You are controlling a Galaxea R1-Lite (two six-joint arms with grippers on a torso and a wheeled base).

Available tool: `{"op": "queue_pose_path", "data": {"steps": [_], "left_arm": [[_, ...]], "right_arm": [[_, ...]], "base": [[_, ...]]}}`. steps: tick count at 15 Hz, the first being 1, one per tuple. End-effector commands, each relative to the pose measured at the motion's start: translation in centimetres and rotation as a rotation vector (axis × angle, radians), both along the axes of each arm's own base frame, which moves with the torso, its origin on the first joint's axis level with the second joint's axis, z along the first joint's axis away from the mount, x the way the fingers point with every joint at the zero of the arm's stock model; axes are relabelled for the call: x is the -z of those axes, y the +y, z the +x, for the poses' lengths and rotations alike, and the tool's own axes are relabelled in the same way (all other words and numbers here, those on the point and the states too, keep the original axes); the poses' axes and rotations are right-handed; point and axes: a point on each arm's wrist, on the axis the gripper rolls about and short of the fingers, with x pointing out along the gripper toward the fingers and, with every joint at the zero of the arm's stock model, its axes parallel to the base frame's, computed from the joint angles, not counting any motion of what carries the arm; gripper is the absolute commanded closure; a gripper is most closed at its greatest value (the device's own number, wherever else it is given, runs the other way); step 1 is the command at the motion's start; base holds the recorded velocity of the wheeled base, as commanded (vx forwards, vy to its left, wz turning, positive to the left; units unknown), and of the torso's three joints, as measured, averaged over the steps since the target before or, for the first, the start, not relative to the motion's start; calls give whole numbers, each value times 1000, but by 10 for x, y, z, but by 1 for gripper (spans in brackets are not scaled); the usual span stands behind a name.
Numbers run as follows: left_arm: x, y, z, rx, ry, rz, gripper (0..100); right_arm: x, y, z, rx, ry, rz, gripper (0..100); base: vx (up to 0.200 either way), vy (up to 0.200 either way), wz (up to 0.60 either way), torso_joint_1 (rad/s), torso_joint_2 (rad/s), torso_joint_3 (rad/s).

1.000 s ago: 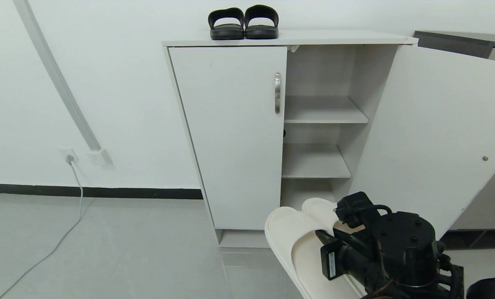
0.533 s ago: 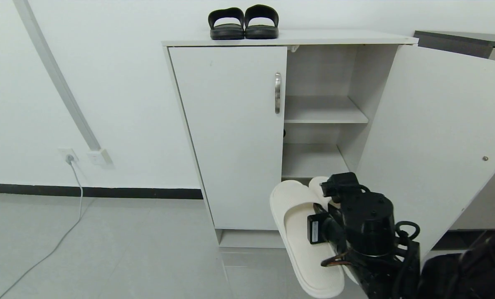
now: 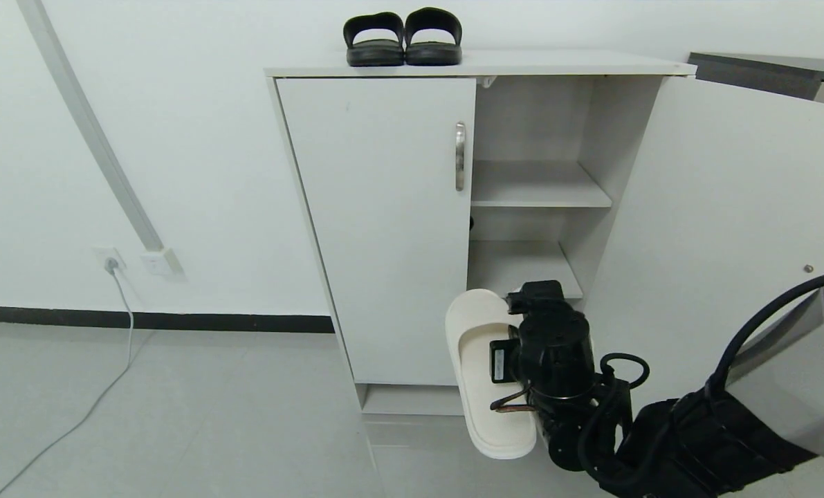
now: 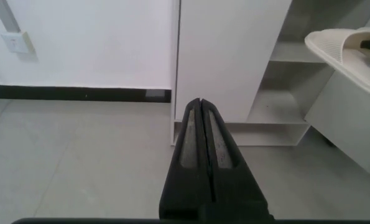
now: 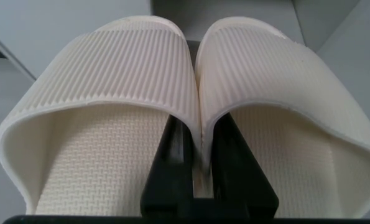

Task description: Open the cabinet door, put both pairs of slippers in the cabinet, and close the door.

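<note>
The right gripper (image 3: 530, 296), clamped shut on the white slippers (image 3: 477, 360) just before the cabinet (image 3: 557, 62), needed to steer them toes-first past the closed door (image 3: 377, 228) onto a shelf (image 3: 522, 266).

Upper pair (image 3: 403, 38) on the cabinet (image 3: 377, 228); lower pair (image 3: 477, 366) before its shelves (image 3: 522, 266).

- Wall socket (image 3: 111, 262) with a plugged-in cable (image 3: 122, 296), well to the left of the right gripper (image 3: 533, 296).
- Slanted wall conduit (image 3: 90, 124), above that socket.
- Black baseboard (image 3: 176, 320), along the wall's foot.

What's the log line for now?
right gripper shut on white slippers, low before cabinet; right door open; black slippers on cabinet top; left gripper shut
</note>
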Motion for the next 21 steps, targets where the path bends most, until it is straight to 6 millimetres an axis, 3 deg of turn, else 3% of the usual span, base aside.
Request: {"op": "queue_pose_path", "data": {"steps": [1, 3, 10, 21], "left_arm": [[0, 0, 0, 0, 2, 0, 100], [0, 0, 0, 0, 4, -1, 100], [0, 0, 0, -2, 2, -3, 100], [0, 0, 0, -2, 2, -5, 100]], "right_arm": [[9, 1, 4, 8, 14, -15, 100], [10, -1, 7, 15, 17, -18, 100], [31, 8, 28, -4, 42, -26, 100], [45, 11, 43, 14, 38, -31, 100]], "base": [[0, -200, 0, 7, 2, -2], [0, -200, 0, 2, 0, 2], [0, 0, 0, 0, 0, 0], [0, 0, 0, 1, 0, -10]]}}
